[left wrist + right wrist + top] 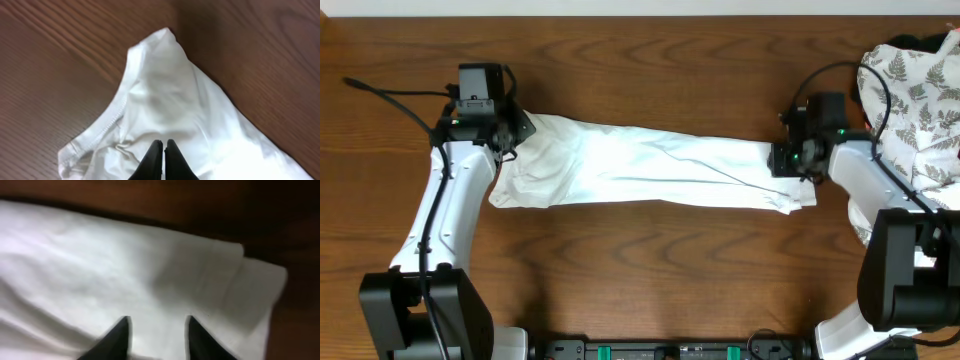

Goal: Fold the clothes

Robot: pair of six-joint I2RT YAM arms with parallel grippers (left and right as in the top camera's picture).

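- Overhead: a white T-shirt lies stretched in a long band on the wooden counter. One end is under the left tool, the other under the right tool. A fern-print cloth lies beyond the right tool.
- Left wrist: the left tool is closed, tips together over the T-shirt's hemmed end.
- Right wrist: the right tool is open, fingers apart over the T-shirt.

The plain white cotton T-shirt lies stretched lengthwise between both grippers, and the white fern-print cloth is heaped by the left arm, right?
No. The white fern-print cloth is heaped by the right arm, as the overhead view shows. The plain white cotton T-shirt does lie stretched between the left gripper and right gripper.
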